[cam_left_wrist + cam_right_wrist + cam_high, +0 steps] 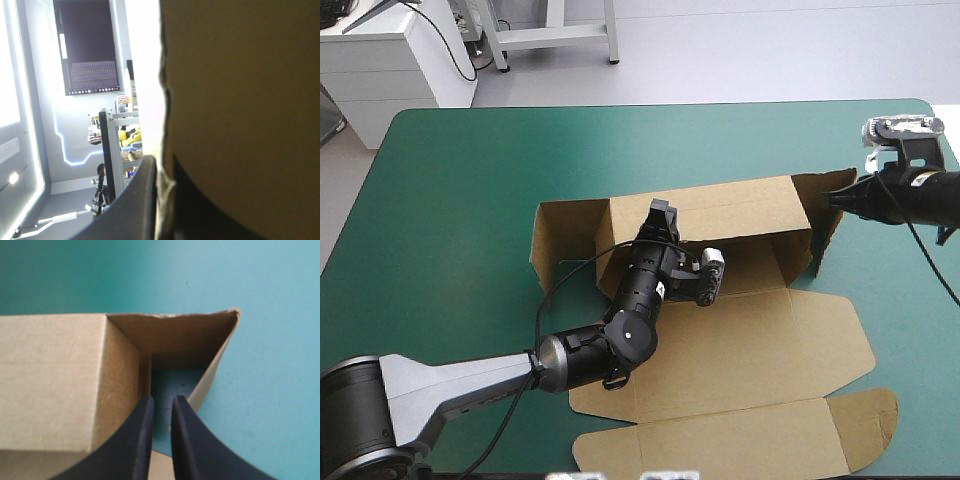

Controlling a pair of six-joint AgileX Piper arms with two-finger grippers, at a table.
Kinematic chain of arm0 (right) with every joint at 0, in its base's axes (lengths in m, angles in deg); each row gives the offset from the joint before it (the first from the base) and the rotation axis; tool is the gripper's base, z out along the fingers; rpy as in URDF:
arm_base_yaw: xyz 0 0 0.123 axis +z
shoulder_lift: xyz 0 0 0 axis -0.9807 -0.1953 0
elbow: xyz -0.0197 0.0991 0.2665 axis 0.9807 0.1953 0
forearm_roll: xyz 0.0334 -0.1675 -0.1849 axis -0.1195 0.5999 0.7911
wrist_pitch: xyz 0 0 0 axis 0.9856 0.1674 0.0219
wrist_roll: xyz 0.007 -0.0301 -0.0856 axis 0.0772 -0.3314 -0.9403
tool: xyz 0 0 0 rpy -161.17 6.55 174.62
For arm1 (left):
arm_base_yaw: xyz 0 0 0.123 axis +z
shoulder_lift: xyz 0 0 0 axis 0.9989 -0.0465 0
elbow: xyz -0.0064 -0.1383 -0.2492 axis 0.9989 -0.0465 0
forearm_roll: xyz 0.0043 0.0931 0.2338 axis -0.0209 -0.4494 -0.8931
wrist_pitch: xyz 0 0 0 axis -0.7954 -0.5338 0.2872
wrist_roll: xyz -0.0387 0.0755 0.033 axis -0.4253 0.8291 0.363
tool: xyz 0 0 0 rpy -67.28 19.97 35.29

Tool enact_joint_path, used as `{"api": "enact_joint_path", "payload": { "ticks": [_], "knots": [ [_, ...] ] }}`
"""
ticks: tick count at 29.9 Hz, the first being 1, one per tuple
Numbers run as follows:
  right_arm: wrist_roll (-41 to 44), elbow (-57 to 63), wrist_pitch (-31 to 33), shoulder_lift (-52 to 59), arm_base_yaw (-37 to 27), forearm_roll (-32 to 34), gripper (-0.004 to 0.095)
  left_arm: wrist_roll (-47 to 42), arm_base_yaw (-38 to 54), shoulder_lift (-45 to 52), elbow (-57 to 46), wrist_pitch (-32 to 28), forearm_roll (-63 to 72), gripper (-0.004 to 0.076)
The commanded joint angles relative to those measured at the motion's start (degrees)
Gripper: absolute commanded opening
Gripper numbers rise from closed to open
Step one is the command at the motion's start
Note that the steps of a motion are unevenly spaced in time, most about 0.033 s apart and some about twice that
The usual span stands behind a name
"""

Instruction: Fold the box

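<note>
The brown box (720, 345) lies partly raised in the middle of the table. Its long back wall (740, 212) stands up, with end flaps bent forward at the left (565, 240) and right (826, 222). My left gripper (660, 213) is shut on the box at the back wall's top edge. In the left wrist view the board (240, 100) fills the space beside one black finger (142, 200). My right gripper (832, 199) sits at the right end flap, tip pointing at the corner (175, 340). Its fingers (161, 402) are all but together, with nothing between them.
The lid panel (720, 440) and a rounded tab (865, 425) lie flat toward the table's front edge. Bare teal-green cover (470, 190) stretches left of and behind the box. The table's right edge is close beside my right gripper.
</note>
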Motion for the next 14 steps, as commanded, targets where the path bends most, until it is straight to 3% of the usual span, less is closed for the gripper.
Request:
{"api": "enact_joint_path", "payload": {
  "ticks": [1,14],
  "knots": [
    [-0.9,-5.7,-2.7,-2.8,-0.4,-1.1,0.0115,-0.7,-0.6,1.7,-0.2,0.3,-1.6,-0.0008],
    [-2.0,-22.4,-0.7,-19.8,-0.4,-1.0,0.0114,-0.7,-0.6,1.7,0.0,1.5,-1.6,-0.0008]
  ]
}}
